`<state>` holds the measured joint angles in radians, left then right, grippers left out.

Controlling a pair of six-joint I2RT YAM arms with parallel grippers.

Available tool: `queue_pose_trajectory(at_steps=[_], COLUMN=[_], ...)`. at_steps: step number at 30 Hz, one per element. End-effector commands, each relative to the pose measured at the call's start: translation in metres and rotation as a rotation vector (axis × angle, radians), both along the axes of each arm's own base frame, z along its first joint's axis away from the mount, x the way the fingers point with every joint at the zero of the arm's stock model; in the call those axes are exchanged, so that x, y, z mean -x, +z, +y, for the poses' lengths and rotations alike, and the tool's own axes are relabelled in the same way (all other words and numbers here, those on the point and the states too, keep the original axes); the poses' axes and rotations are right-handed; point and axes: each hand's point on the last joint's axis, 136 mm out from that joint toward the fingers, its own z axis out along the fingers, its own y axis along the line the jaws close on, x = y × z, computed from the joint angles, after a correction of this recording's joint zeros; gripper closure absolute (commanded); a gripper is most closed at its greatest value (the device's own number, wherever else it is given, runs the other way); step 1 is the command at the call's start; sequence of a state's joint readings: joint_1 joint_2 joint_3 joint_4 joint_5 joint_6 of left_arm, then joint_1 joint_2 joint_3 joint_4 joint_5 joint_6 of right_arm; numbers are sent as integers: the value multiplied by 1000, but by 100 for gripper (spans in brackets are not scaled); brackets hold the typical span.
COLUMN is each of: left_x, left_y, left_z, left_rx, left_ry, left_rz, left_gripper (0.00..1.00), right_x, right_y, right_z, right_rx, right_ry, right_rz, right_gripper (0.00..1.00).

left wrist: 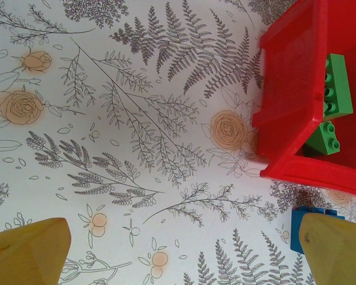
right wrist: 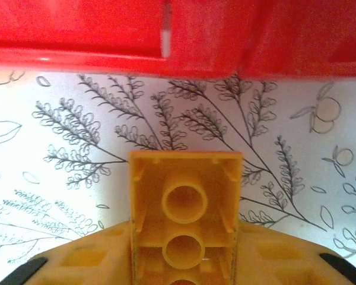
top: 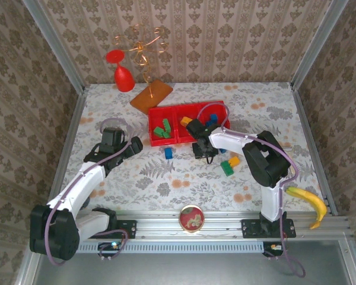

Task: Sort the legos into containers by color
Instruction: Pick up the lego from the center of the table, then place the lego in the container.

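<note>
1. Floral-print table (top: 166,184), damask walls. One red tray (left wrist: 288,95) with three compartments sat mid-table.
2. Right claw (top: 203,148) was clenched on a yellow brick (right wrist: 185,208), just before the tray's front wall. Left claw (top: 133,145) hung released by the tray's left corner.
3. Step looked like pick done. Next likely needs a lift over the wall, then a drop in the middle compartment.
4. Loose on the table: one blue brick (top: 168,152), one green brick (top: 226,168), one yellow brick (top: 233,160).
</note>
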<state>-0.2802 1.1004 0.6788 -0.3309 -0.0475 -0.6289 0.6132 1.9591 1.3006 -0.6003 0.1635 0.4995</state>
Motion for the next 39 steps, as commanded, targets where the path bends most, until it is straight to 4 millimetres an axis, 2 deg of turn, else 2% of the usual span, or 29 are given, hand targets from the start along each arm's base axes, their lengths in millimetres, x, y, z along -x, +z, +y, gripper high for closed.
queue_pose_trajectory(at_steps=[1,6,10,15,21,25,29,39], left_x=[2,2,2,1,-1,-1,-2,-2], left_y=[-2,-1,-1,1,3,3,4,4], left_z=[2,3,3,4,3,3,2,0], left_rx=[6,5,4,3,7,10,14,17], left_ry=[6,7,9,9,7,6,1,-11], left_rz=[0,-2,-3,-7,-11,-13,-16,-16], left_gripper=[0,0,0,0,0,0,0,0], right_x=[9,15,22,25,15,1,-18,-77], right_y=[-3,9,26,54,89,107,117,112], right_z=[-9,-9,-9,-8,4,17,31,53], right_rx=[29,19,7,-20,-88,-129,-142,-51], right_ry=[-10,-7,-9,-7,2,16,28,32], right_rz=[24,10,-13,-63,-136,-174,-202,-255], right_gripper=[67,79,84,85,85,84,84,82])
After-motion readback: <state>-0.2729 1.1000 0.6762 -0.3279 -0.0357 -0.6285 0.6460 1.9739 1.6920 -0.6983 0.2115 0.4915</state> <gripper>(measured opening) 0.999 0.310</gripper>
